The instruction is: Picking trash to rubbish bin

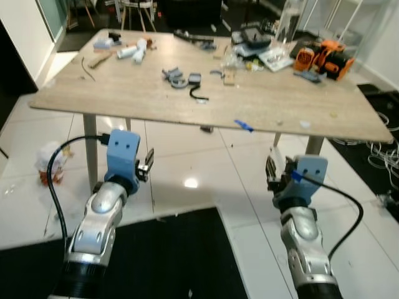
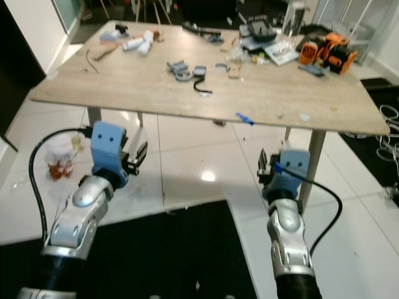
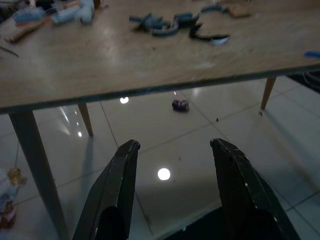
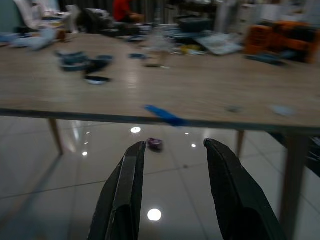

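Both end effectors, left (image 3: pixel 172 192) and right (image 4: pixel 172 187), raised, fingers spread.

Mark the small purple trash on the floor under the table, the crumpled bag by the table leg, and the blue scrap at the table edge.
purple trash (image 3: pixel 180 105), left wrist view, its middle.
crumpled bag (image 1: pixel 50 161), left eye view, white upper part.
blue scrap (image 4: pixel 165 116), right wrist view, mid-strip.

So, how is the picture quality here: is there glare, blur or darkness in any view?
Left eye view: bright, with ceiling-light glare on the glossy floor. Left wrist view: dim, though the open left gripper and table edge stay sharp. Right wrist view: clutter on the table top is soft and blurred, while the open right gripper is clear.
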